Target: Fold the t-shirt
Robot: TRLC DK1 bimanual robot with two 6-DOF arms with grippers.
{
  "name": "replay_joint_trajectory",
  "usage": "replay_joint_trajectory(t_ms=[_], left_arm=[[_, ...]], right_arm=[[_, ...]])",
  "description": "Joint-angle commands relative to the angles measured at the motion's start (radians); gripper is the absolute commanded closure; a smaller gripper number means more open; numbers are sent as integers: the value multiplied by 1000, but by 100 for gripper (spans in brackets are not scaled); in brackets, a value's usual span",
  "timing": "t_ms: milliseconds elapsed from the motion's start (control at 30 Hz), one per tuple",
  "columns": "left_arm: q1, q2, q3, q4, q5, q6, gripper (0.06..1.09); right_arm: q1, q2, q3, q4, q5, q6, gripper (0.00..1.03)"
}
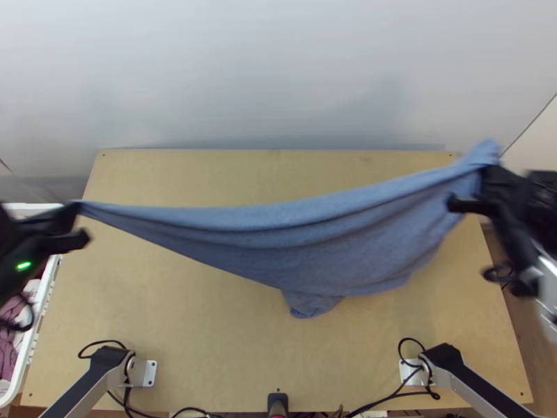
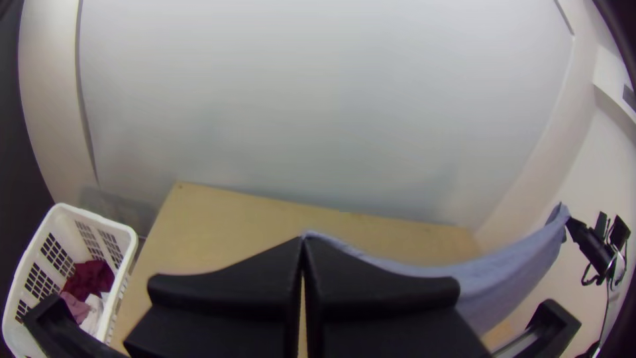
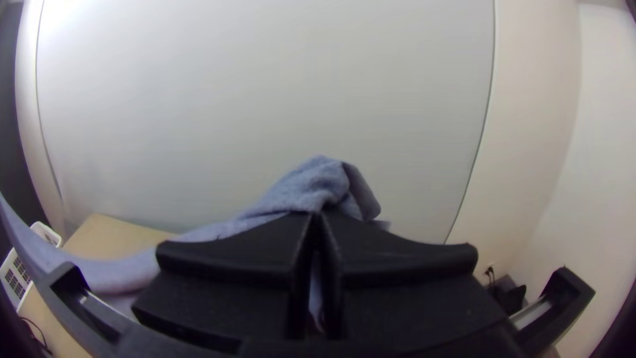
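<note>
Stretched between the two grippers, the blue t-shirt (image 1: pixel 313 244) hangs above the table in long folds, its lower part drooping near the middle. At the far left my left gripper (image 1: pixel 78 204) is shut on one end of the cloth; in the left wrist view the left gripper (image 2: pixel 303 244) has its fingers together with the shirt (image 2: pixel 490 282) trailing off from the tips. My right gripper (image 1: pixel 487 171) holds the other end at the right. In the right wrist view the right gripper (image 3: pixel 319 217) is shut on a bunched part of the shirt (image 3: pixel 308 185).
The light wooden table (image 1: pixel 167 313) lies beneath the cloth. A white laundry basket (image 2: pixel 127 232) with dark red, pink and white cloths (image 2: pixel 88 280) stands beside the table's left edge. Cables (image 1: pixel 411 390) run along the near edge, and a pale wall (image 1: pixel 278 70) rises behind.
</note>
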Motion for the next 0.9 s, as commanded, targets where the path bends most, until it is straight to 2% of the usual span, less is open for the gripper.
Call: replay_joint_trajectory(t_ms=[0,133,267,533,867], left_arm=[[-44,-2,-307,130,32,-38,105],[-15,45,-423,283,25,-32,105],[48,148,-423,440,24,-21,105],[77,425,-330,645,16,-19,105],[21,738,-241,828,12,-38,105]], right_arm=[[-67,147,-192,221,-75,53,100],[-129,342,-180,350,-106,104,100],[-168,537,-102,415,-125,136,100],[-217,854,97,401,-150,211,100],[-192,982,113,376,-161,297,100]])
